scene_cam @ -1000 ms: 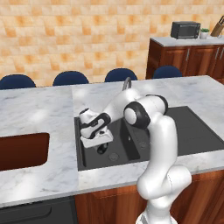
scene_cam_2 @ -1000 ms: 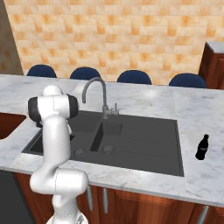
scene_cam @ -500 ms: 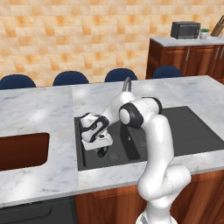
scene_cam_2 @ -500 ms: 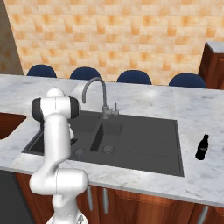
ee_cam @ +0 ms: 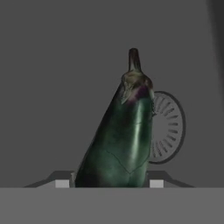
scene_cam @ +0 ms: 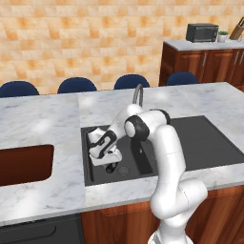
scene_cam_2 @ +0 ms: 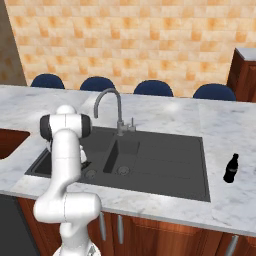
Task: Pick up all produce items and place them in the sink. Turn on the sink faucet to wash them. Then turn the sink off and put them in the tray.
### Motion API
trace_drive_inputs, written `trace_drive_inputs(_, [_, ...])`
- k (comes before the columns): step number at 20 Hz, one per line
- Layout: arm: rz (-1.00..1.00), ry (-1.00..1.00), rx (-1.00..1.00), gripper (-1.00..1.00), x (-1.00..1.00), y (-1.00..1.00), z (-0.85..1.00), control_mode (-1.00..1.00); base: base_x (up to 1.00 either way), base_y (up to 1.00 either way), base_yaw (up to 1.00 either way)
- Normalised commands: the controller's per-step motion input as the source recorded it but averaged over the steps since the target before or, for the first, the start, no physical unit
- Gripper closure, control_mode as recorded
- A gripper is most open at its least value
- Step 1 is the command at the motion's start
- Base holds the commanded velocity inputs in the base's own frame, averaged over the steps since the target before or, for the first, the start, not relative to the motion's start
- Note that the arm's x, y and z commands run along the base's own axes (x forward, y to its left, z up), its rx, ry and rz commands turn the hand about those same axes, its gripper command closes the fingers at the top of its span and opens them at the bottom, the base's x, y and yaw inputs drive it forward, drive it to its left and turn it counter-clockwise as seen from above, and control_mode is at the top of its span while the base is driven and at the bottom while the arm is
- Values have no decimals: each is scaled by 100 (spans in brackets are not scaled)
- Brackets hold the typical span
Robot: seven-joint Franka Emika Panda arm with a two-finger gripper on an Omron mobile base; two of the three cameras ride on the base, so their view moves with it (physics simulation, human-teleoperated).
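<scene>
- The arm has swung lower into the sink's (scene_cam: 214,143) left basin over the last second, so placing seems close
- The gripper (scene_cam: 107,159) pinches the dark green vegetable (ee_cam: 120,140) just above the drain (ee_cam: 168,127)
- Basin walls crowd the hand; the faucet (scene_cam_2: 111,107) stands clear behind, and there is open room upward

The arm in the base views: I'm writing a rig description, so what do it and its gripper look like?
The arm is glossy white with rounded, tubular links and dark grey-black joint rings. The gripper has a white body with black trim and dark finger tips. No cables or markings are visible.
</scene>
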Motion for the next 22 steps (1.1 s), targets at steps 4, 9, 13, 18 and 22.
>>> trace_drive_inputs(4, [-3, -2, -1, 100, 11, 0, -31, -100, 0, 0, 0])
trace_drive_inputs(9, [0, -3, 0, -100, 3, 4, -17, -100, 0, 0, 0])
trace_drive_inputs(13, [0, -3, 0, -100, -15, 0, 7, -100, 0, 0, 0])
trace_drive_inputs(18, [0, -5, -3, -100, -20, 0, 37, -100, 0, 0, 0])
trace_drive_inputs(22, [0, -10, -1, -100, -15, 0, 61, -100, 0, 0, 0])
